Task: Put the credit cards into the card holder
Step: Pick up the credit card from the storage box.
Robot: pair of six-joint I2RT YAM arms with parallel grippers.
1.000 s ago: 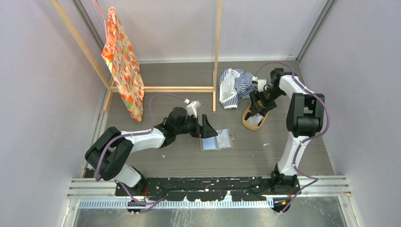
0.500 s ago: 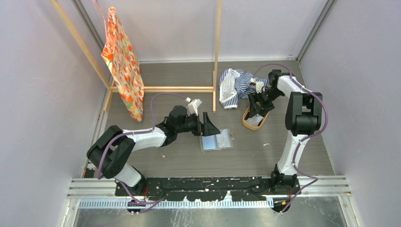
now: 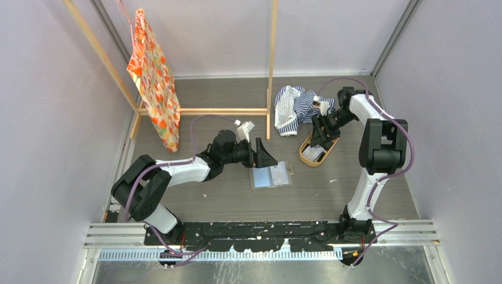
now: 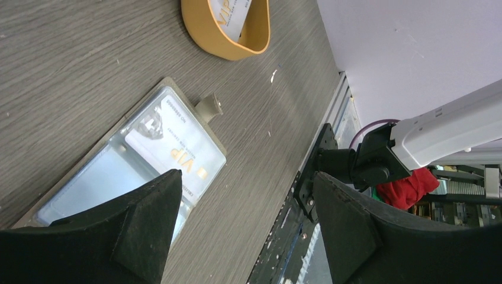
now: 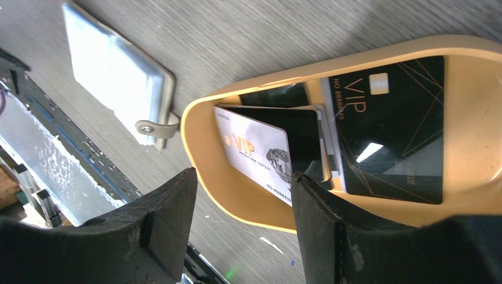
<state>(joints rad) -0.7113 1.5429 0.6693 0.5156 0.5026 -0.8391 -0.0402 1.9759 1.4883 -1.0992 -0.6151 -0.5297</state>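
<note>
The card holder (image 3: 271, 176) lies open and flat on the table, with a whitish VIP card (image 4: 177, 155) in its clear pocket and its closing tab (image 4: 208, 106) sticking out. My left gripper (image 3: 266, 158) is open and empty just above the holder's far left edge (image 4: 245, 183). More credit cards lie in the oval orange tray (image 3: 309, 156): a black VIP card (image 5: 391, 130), a whitish VIP card (image 5: 254, 154) and another black card (image 5: 296, 127) under it. My right gripper (image 3: 318, 136) is open over the tray, its jaws astride the tray's wall (image 5: 243, 174). It holds nothing.
A striped cloth (image 3: 296, 106) is bunched behind the tray. A wooden frame (image 3: 269, 71) stands at the back, with a patterned orange bag (image 3: 154, 77) hanging on its left. The folded-back holder also shows in the right wrist view (image 5: 112, 71).
</note>
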